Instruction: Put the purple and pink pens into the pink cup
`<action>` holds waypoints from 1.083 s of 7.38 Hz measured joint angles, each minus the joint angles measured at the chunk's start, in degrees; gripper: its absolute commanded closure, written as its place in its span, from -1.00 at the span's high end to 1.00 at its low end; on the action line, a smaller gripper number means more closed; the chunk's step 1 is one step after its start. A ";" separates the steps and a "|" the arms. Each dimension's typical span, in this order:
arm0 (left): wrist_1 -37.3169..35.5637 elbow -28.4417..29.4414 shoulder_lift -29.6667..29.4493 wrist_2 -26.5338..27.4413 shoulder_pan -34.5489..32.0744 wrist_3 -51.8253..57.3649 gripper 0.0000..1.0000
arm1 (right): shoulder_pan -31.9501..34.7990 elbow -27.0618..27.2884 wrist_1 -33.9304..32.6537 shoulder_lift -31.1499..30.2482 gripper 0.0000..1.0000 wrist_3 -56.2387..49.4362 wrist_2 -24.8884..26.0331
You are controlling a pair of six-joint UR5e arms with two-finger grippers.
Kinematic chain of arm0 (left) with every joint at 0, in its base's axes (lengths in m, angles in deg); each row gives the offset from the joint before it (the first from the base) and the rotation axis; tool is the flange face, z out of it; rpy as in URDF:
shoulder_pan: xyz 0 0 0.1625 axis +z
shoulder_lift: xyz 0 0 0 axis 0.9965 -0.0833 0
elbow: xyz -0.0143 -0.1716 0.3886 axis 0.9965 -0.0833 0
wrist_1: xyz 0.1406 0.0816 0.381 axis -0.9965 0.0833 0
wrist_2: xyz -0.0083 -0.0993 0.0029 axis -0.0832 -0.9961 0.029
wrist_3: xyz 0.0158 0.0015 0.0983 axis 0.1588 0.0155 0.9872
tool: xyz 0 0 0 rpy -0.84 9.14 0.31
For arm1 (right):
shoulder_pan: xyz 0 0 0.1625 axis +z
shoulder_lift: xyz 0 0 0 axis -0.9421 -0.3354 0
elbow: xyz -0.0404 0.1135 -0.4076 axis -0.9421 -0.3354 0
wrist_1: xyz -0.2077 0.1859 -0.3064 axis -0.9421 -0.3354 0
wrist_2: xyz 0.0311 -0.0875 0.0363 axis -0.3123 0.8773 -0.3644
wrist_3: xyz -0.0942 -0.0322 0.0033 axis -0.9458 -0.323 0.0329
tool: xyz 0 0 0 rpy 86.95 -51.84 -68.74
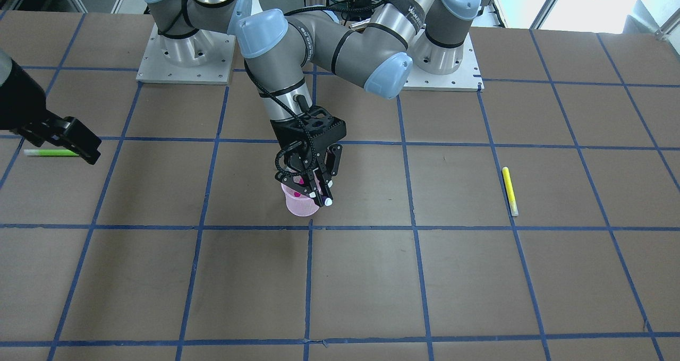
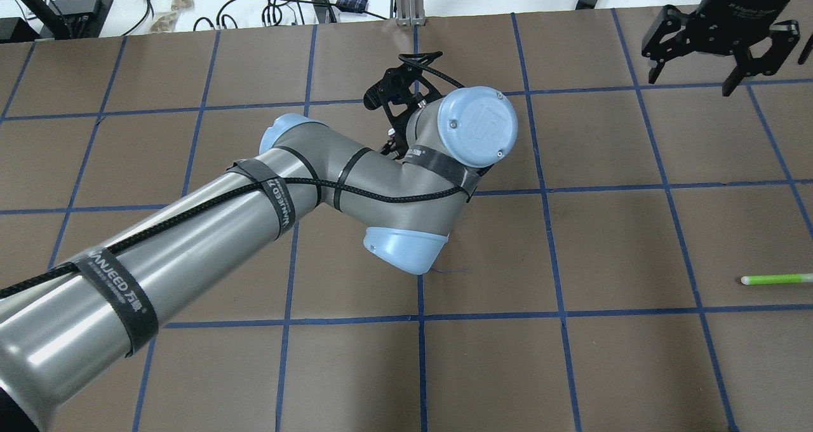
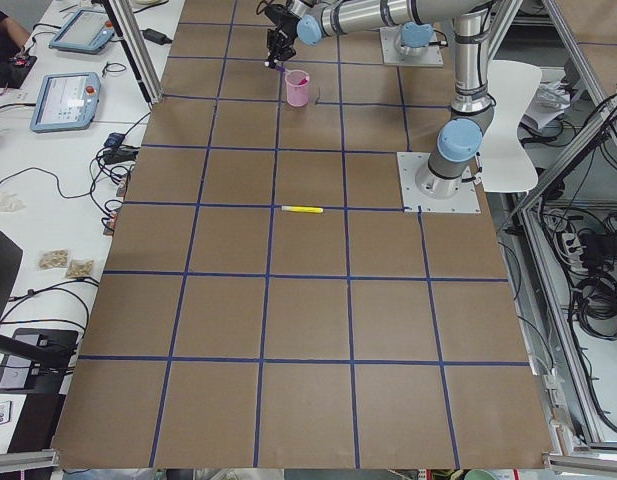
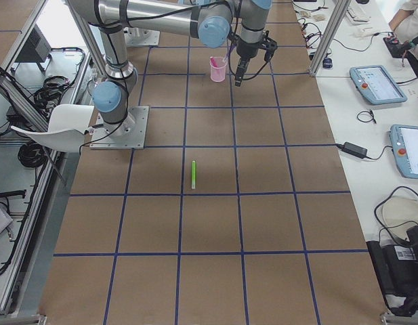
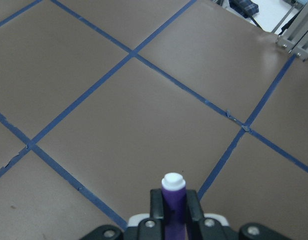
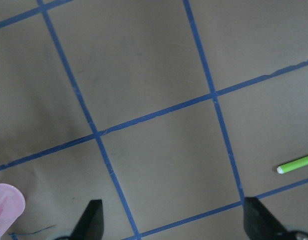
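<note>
Left gripper (image 1: 312,188) clamped on the purple pen (image 5: 173,200), just above the pink cup (image 1: 300,206).

Nearest the front-facing camera lies the table (image 1: 372,286), brown paper ruled into squares by blue tape. Farther in, a yellow highlighter (image 1: 510,191) lies flat, well apart from the upright cup at mid-table. The pen's white-capped end pokes out past the cup's rim, outside it. Something magenta shows inside the cup, too small to name. On the far side of the cup from the yellow one, the right gripper (image 6: 173,224) hangs spread wide and empty near a green highlighter (image 1: 50,152). Beyond stand the arms' metal base plates (image 1: 186,58). White benches with cables and teach pendants (image 3: 68,100) flank the table.
</note>
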 measured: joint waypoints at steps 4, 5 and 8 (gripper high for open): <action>0.25 -0.80 -0.68 3.33 -3.05 -0.67 -1.00 | 5.03 2.67 -1.17 -0.20 1.00 0.26 -0.94; 0.29 -0.82 -1.27 3.20 -3.37 -0.72 -1.00 | 5.12 3.18 -1.36 -0.15 1.00 0.29 -0.86; 0.34 -0.82 -2.72 3.17 -4.51 -0.23 1.00 | 5.02 3.60 -2.41 0.06 1.00 0.35 -0.84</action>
